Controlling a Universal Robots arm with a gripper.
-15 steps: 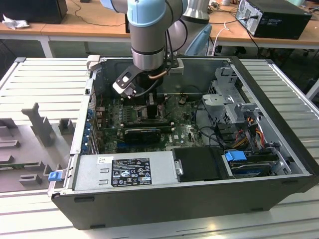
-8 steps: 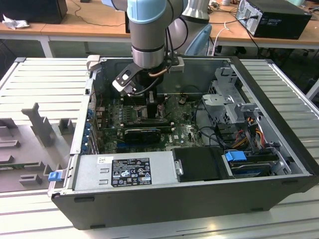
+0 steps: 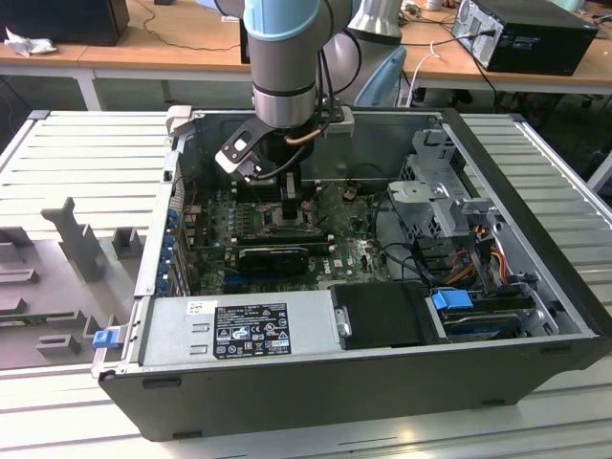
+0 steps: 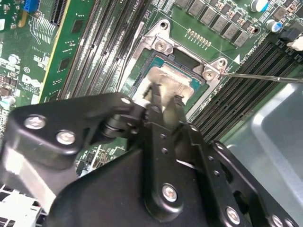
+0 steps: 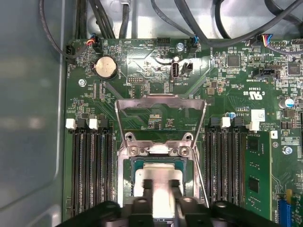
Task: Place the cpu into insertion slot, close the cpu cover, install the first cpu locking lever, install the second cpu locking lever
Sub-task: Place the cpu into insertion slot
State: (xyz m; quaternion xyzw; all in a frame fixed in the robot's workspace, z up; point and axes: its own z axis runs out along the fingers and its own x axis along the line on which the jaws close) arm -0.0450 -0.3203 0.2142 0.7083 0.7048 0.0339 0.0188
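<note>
An open computer case [image 3: 382, 382] is lying on its side on a grey ribbed worktop [image 3: 76, 153], with its inside facing up. A robot arm is reaching down into it.

Inside the case, a green motherboard [image 3: 354, 253] is covering the floor. A grey power supply [image 3: 239, 330] is sitting along the near wall. A metal drive cage [image 3: 445, 191] with coloured cables is filling the side at the exterior view's right. A long black graphics card [image 3: 273, 256] is standing on the board, just in front of the arm.

The gripper [image 3: 290, 196] is hanging low over the middle of the board. In both wrist views it [image 4: 164, 97] [image 5: 161, 187] is sitting right above the slot [image 5: 124, 179], a square socket with a grey metal surround [image 4: 156, 42].

The cpu [image 5: 158, 174], a flat silvery square, is lying within the slot, directly under the gripper tip [image 4: 165, 78]. The black gripper body is hiding part of the chip, so I cannot tell whether the gripper is pinching the cpu or spread clear of it.

The cover [image 5: 161, 98], a thin metal frame, is lying folded back from the slot on its hinge, leaving the slot open. A lever [image 5: 199, 172], a thin wire rod, is running along one side of the slot [image 4: 255, 75]. Rows of long black memory sockets [image 5: 92, 165] are flanking the slot on both sides.
</note>
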